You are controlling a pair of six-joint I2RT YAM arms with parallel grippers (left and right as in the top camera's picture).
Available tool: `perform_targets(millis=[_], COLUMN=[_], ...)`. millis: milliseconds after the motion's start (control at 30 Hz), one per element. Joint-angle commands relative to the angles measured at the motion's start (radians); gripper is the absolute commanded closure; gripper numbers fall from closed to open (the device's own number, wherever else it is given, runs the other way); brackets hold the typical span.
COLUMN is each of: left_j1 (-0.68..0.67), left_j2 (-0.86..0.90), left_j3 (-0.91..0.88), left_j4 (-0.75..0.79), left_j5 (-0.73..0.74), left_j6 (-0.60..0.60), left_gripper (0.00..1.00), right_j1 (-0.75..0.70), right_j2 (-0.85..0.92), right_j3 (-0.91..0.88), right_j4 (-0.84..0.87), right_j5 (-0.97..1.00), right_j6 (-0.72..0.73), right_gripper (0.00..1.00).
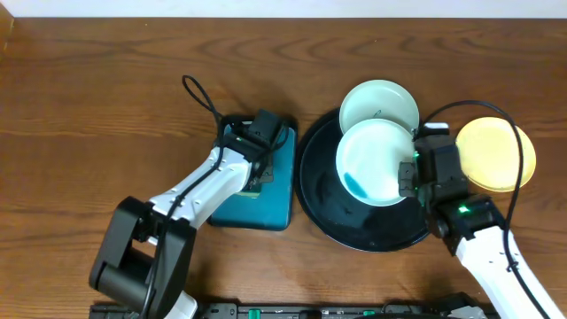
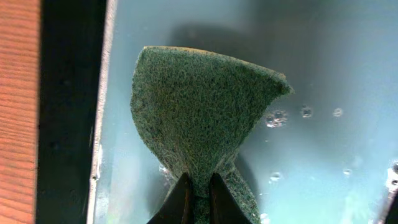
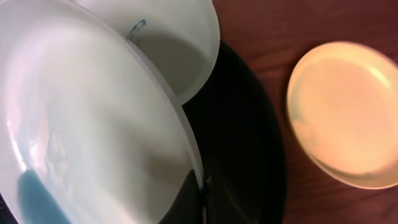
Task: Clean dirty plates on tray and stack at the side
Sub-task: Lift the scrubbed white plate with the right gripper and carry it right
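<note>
Only the left wrist view reveals the left tool (image 2: 198,194) pinching a green scouring pad (image 2: 199,118) over the teal tray (image 2: 323,62). The right tool (image 3: 200,200) clamps the rim of a blue-smeared mint plate (image 3: 93,124) above the black tray (image 3: 242,149). The yellow plate (image 3: 348,112) sits on the tabletop (image 3: 280,18) beside that tray.

We see our tool (image 3: 200,194) closed on the rim of the near plate (image 3: 93,124), a pale mint one that fills the left side and tilts over the black tray (image 3: 242,137). A blue-green smear (image 3: 37,199) marks its lower left. Behind it lies a second mint plate (image 3: 168,56), partly hidden by the near one, with a small blue mark (image 3: 137,28) inside. To the right, the yellow plate (image 3: 345,112) rests on the wooden counter (image 3: 261,25), just beside the tray and not touching it.
</note>
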Motion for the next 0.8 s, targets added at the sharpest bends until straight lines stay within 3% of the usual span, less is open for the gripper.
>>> perform_targets(millis=[0,433,767], left_j1=[0.005,0.005,0.005], left_j2=[0.007,0.007,0.007], left_j3=[-0.006,-0.006,-0.006], left_j4=[0.005,0.013,0.013], left_j5=[0.007,0.007,0.007], left_j6=[0.007,0.007,0.007], left_gripper=[0.93,0.93,0.93], right_j1=[0.071,0.328,0.554], right_j2=[-0.011,-0.011,-0.011], right_j3=[-0.001,-0.002,-0.002], right_j4=[0.001,0.003,0.111], right_j5=[0.157,0.491,0.756], right_j6=[0.000,-0.036,-0.234], right_gripper=[0.99,0.99,0.99])
